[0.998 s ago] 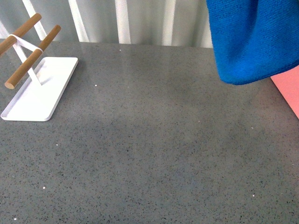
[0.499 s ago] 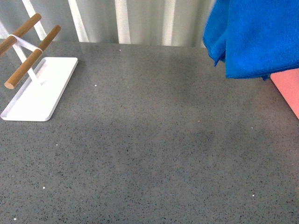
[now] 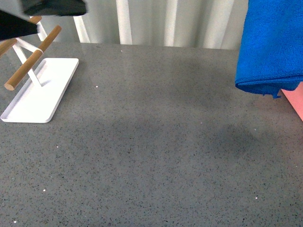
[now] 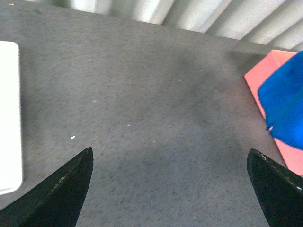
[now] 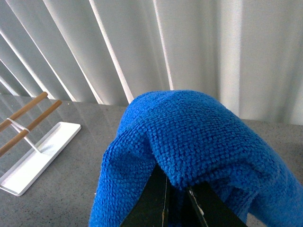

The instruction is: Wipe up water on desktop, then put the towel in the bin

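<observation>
Right gripper point(image 5: 179, 201): is clamping a fold of the towel point(image 5: 189, 137), its two dark fingers pressing close together while blue cloth is bunching over them.

Towel: is hanging in the air from the right gripper, draping down in front of the bin point(image 3: 295, 100) and hiding most of it in the front view. Its lower hem is hanging clear of the tabletop point(image 3: 156, 142). From the left wrist view it is lying across the bin's opening, though I cannot tell whether the hem is touching the rim.

Bin: is showing only a strip of salmon-pink wall under the towel's hem in the front view, and a pink corner plus one long side in the left wrist view.

Left gripper point(image 4: 169, 158): is holding nothing, with its black fingers standing wide apart. It is hovering over bare tabletop, well apart from the bin.

Tabletop: is stretching away from the bin as a grey speckled surface.

White tray point(image 3: 42, 94): is lying far from the bin, on the opposite side of the tabletop, and is carrying the wooden rods point(image 3: 28, 66) on a white stand.

Slatted wall point(image 3: 165, 21): is running behind the bin, along the tabletop's far edge.
</observation>
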